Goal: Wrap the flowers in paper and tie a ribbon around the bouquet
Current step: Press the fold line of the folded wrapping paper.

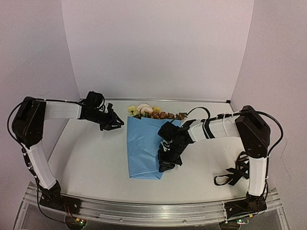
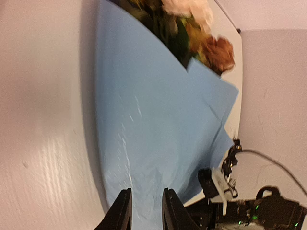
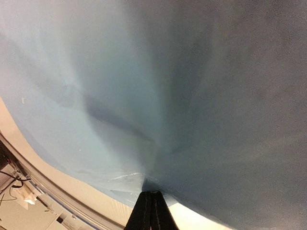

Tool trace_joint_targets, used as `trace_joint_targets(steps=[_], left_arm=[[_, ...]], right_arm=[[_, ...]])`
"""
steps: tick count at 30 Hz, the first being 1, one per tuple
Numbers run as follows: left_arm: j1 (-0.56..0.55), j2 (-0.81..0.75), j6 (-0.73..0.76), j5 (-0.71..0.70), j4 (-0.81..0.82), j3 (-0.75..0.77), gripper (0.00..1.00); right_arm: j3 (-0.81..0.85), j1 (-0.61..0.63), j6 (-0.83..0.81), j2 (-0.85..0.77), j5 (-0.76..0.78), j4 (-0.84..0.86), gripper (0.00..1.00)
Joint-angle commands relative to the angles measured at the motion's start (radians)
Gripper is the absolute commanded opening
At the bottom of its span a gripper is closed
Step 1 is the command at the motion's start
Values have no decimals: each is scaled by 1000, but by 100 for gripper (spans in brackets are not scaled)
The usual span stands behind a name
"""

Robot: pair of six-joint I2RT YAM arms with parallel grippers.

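The light blue paper (image 1: 144, 148) lies folded into a cone over the flowers (image 1: 153, 112). Their yellow, cream and rust blooms stick out at its far end. My right gripper (image 1: 167, 165) is at the cone's near right edge, shut on the paper (image 3: 144, 96); creases run into its closed tips (image 3: 151, 192). My left gripper (image 1: 117, 123) hovers off the cone's far left corner. It is open (image 2: 147, 191), with nothing between its fingers, and looks along the paper (image 2: 153, 120) toward the blooms (image 2: 192, 24). The black ribbon (image 1: 232, 175) lies in loose loops by the right arm's base.
White walls close in the back and both sides of the table. A metal rail (image 1: 153, 211) runs along the near edge, carrying both arm bases. The right arm's links (image 1: 216, 127) reach over the table's right half toward the cone.
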Motion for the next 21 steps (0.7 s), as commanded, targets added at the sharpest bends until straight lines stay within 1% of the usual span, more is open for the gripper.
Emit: trace_joint_targets(steps=[1,4,7,9,14,21], left_arm=[[-148,-166,-74,-52,66,-189,23],[-228,-224,-156,-50,166,-309,23],[-309,-222,-210,-45,248,-371,21],[-349,-209,-231,-63,263,-407,20],[-408,-175,-293,-51,344,-488,17],[-447,-111,-343,-43,379,-535,15]], right_arm=[[70,2,-58,-85,-5,-70,0],[97,1,-79,-81,-3,-93,0],[123,0,-85,-55,-6,-109,0],[125,-2,-80,-38,-14,-109,0],[106,-2,-74,-7,-18,-105,0],[66,-4,-55,21,-9,-74,0]])
